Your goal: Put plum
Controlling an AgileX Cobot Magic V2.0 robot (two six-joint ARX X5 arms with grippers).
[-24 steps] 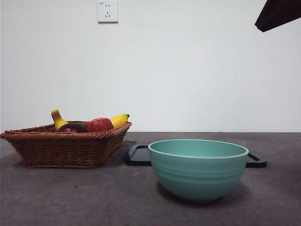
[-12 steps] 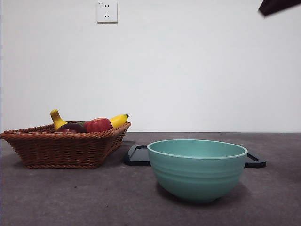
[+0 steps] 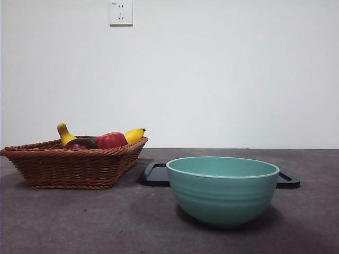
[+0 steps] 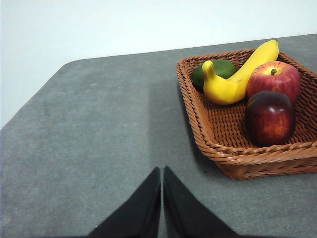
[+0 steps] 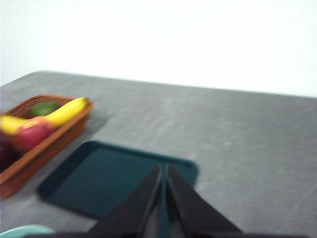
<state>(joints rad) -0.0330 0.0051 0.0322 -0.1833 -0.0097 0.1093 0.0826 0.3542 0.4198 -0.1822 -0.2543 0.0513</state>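
A second earlier a dark arm tip had shown at the top right corner of the front view; half a second on it was only a sliver, and at this moment it was gone from that view altogether. Nothing on the counter (image 3: 79, 222) had shifted meanwhile. That retreat likely meant the arm was pulling back to wait, with no grasp begun.

The plum (image 4: 270, 118) lay in the wicker basket (image 4: 257, 158), at its near corner in the left wrist view, touching the red apple (image 4: 274, 79) beside it. A banana (image 4: 237, 74) and a green fruit (image 4: 218, 69), only partly visible, lay further along the basket. In the front view the plum (image 3: 80, 143) barely cleared the basket rim (image 3: 74, 151).

The left end effector (image 4: 162, 171) was clenched, jaws pressed together with nothing between them, hovering over bare counter beside the basket. The right end effector (image 5: 163, 168) was likewise closed and empty, above the dark tray (image 5: 109, 178); that view was blurred.

The teal bowl (image 3: 222, 190) stood in front of the tray, apparently empty, so the plum's transfer had not started.

No brand, label or legible writing appeared; the wall socket (image 3: 121, 12) bore marks too small to read.
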